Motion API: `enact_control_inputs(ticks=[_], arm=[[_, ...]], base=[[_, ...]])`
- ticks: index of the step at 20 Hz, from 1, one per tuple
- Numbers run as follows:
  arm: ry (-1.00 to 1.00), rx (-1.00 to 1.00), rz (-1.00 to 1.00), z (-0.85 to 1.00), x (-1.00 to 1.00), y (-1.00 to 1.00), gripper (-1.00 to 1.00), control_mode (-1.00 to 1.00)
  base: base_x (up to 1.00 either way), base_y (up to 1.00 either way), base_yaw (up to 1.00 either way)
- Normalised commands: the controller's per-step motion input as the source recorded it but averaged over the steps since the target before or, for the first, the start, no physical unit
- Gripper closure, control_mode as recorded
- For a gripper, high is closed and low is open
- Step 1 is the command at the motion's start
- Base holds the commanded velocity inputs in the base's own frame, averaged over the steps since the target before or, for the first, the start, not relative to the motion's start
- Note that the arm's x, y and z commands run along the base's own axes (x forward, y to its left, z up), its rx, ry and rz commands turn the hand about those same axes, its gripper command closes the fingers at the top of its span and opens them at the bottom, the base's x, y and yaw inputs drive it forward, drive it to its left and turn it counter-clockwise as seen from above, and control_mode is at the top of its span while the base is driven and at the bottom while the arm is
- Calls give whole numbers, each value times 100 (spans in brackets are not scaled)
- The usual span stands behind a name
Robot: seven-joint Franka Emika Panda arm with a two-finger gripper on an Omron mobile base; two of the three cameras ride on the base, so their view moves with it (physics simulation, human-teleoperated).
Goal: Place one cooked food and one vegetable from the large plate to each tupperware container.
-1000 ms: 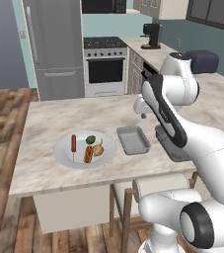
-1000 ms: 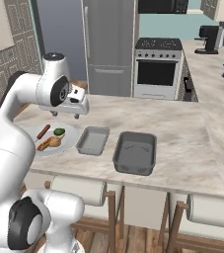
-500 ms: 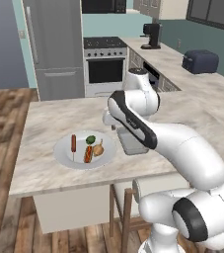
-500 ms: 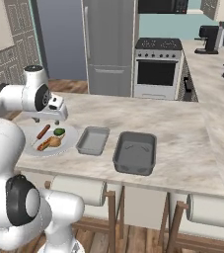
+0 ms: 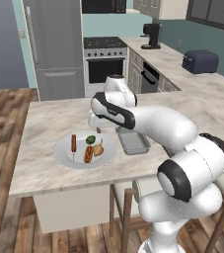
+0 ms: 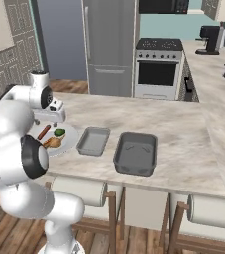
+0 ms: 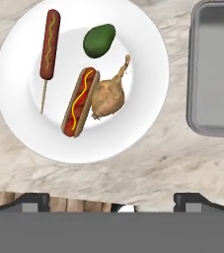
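Observation:
The large plate (image 7: 135, 132) lies on the marble counter, with my open gripper (image 7: 112, 201) hanging straight above its near edge, nothing between the fingers. On it are a sausage on a stick (image 7: 50, 43), a hot dog in a bun (image 7: 80, 102), a dark-green vegetable (image 7: 99, 40) and a tan onion-like bulb (image 7: 107, 98) touching the hot dog. The light grey tupperware container (image 6: 93, 141) sits just right of the plate (image 6: 70, 142); the darker container (image 6: 136, 153) is further right. From the left base, the gripper (image 5: 97, 130) hovers over the plate (image 5: 64, 156) beside the light container (image 5: 132, 142).
The counter's front edge runs just below the plate, with stools (image 6: 79, 191) tucked under it. A stove (image 6: 158, 69) and fridge (image 6: 111, 44) stand behind the island, and a toaster (image 5: 200, 61) sits on the far side counter.
The arm has swung left from above the containers to over the plate and dropped lower. The gripper stayed open, and the food and containers have not moved.

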Motion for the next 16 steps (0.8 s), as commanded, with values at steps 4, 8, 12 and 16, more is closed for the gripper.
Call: enact_control_inputs(ticks=[4,8,12,16], arm=[[-7,0,8,-67,39,3,-100,-100],[-7,-1,9,-56,46,0,-100,-100],[-12,-7,2,-46,10,7,-100,-100],[-8,-2,0,-39,8,10,-100,-100]], base=[[0,0,0],[0,0,0],[0,0,0],[0,0,0]])
